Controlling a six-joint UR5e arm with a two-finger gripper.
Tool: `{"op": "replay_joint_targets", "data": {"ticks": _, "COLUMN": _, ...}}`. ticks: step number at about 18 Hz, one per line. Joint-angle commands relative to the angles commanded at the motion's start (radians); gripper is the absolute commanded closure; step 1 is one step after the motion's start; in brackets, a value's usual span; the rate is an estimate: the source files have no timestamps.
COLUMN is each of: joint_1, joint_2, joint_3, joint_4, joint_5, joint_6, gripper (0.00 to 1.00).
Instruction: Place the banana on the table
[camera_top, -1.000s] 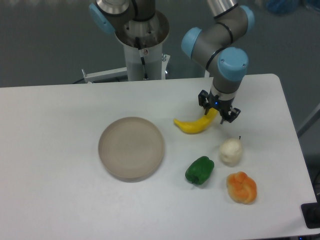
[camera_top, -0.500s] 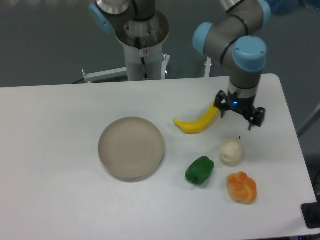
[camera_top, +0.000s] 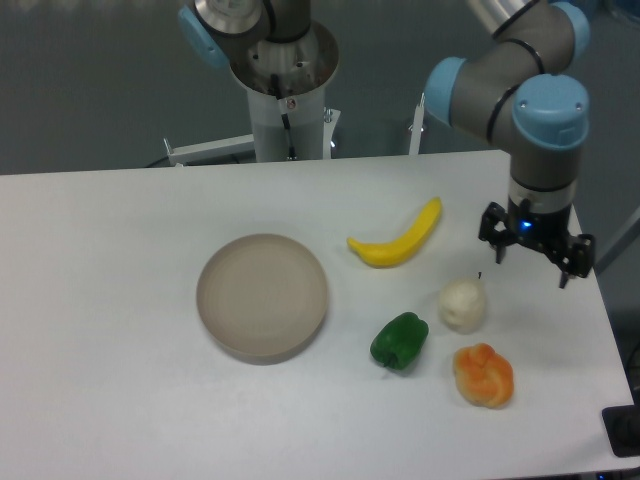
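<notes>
The bright yellow banana (camera_top: 398, 238) lies flat on the white table (camera_top: 120, 250), right of the beige plate, with nothing touching it. My gripper (camera_top: 531, 262) hangs above the table's right side, well to the right of the banana. Its fingers are spread and hold nothing.
A round beige plate (camera_top: 262, 296) sits at the table's middle. A green pepper (camera_top: 399, 340), a white bulb-like item (camera_top: 462, 304) and a lumpy orange fruit (camera_top: 484, 375) lie in front of the banana. The table's right edge runs just beyond the gripper.
The gripper has left the banana's right tip and moved right and slightly toward the front. The banana stays where it lay on the table.
</notes>
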Motion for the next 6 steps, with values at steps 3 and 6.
{"op": "replay_joint_targets", "data": {"ticks": 3, "joint_1": 0.000, "joint_2": -0.018, "joint_3": 0.032, "joint_4": 0.000, "joint_5": 0.003, "joint_6": 0.000, "gripper": 0.00}}
{"op": "replay_joint_targets", "data": {"ticks": 6, "joint_1": -0.002, "joint_2": -0.029, "joint_3": 0.054, "joint_4": 0.000, "joint_5": 0.005, "joint_6": -0.002, "gripper": 0.00}}
